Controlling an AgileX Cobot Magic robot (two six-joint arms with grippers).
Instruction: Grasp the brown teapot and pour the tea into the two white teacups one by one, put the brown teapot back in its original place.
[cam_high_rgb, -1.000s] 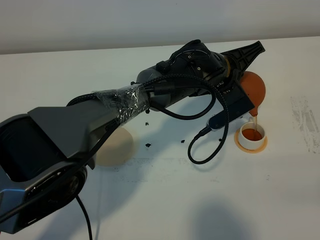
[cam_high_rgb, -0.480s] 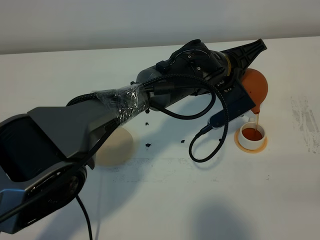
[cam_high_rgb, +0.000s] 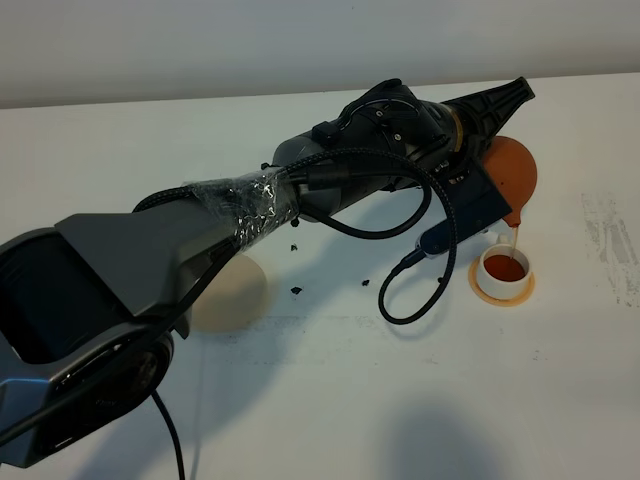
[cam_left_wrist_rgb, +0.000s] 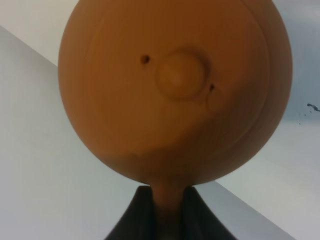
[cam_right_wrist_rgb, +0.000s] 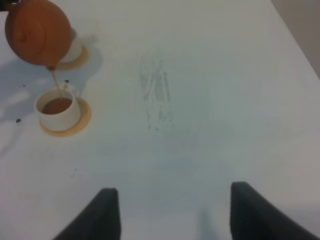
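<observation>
Jaws of the left gripper (cam_left_wrist_rgb: 167, 215) clamped on the teapot (cam_high_rgb: 512, 172), spout (cam_high_rgb: 514, 222) tipped down over the front cup (cam_high_rgb: 503, 270) near the surface's (cam_high_rgb: 300, 400) right edge, second cup (cam_right_wrist_rgb: 76, 49) just beside.

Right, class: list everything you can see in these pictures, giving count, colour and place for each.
teapot: one, reddish-brown, held tilted in the air, pouring
filling teacup: one, white, under the spout, taking the tea
second teacup: one, white, partly hidden behind the teapot
coasters: two, orange-tan, one under each teacup
disc: one, cream-beige, bare, partly under the left arm
specks: several, black, near the disc
table: one, white
left gripper: black, shut on the teapot's handle
right gripper: black, open, holding nothing
</observation>
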